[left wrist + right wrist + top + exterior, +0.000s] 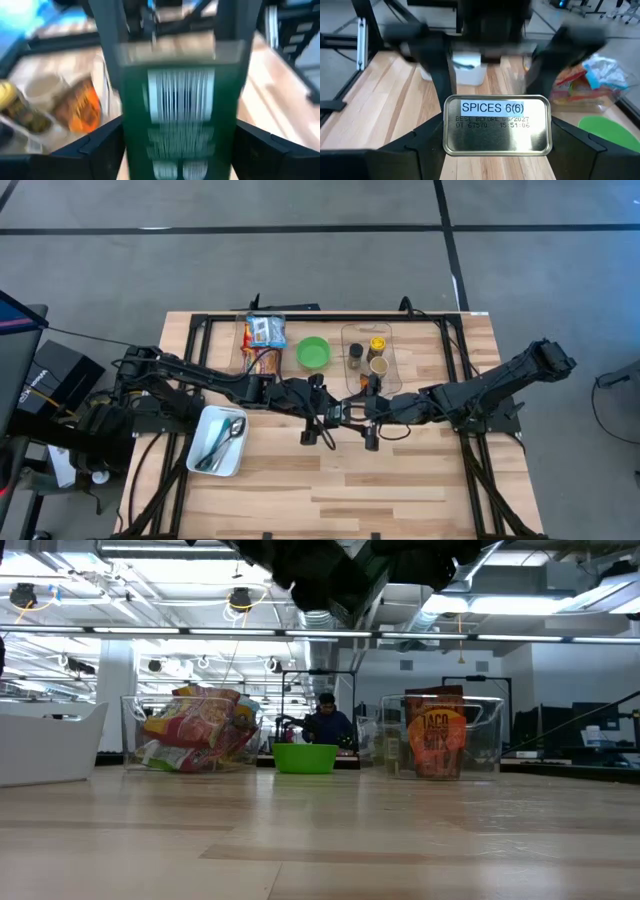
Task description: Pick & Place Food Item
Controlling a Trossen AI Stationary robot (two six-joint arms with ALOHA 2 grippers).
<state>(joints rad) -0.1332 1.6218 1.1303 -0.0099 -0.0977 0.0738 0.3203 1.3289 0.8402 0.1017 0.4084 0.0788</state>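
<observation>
A dark green spice tin (180,110) with a barcode on one side and a bare metal end stamped "SPICES 6(6)" (497,125) is held above the middle of the table, between my two grippers. It is barely visible in the high view. My left gripper (318,420) comes from the table's left and my right gripper (362,420) from the table's right. The right is shut on the tin; the left is opening. In the low view only the dark grippers (340,570) show at the top, above bare table. My left gripper is letting go of the tin between its two fingers (102,147), on the two narrow sides that flank the barcode face (131,135). The fingers come about level from the table's left. The tin is clear of the table. My right gripper pinches the tin between its two fingers (420,145) at the two short sides of its metal end (451,137). The fingers come about level from the table's right, opposite the left gripper's fingers (437,65). The tin is clear of the table.
A clear bin of snack bags (265,340), a green bowl (313,352) and a clear bin of spice jars and a taco mix packet (368,355) stand along the far side. A white tray with spoons (220,442) sits near left. The near table is bare wood.
</observation>
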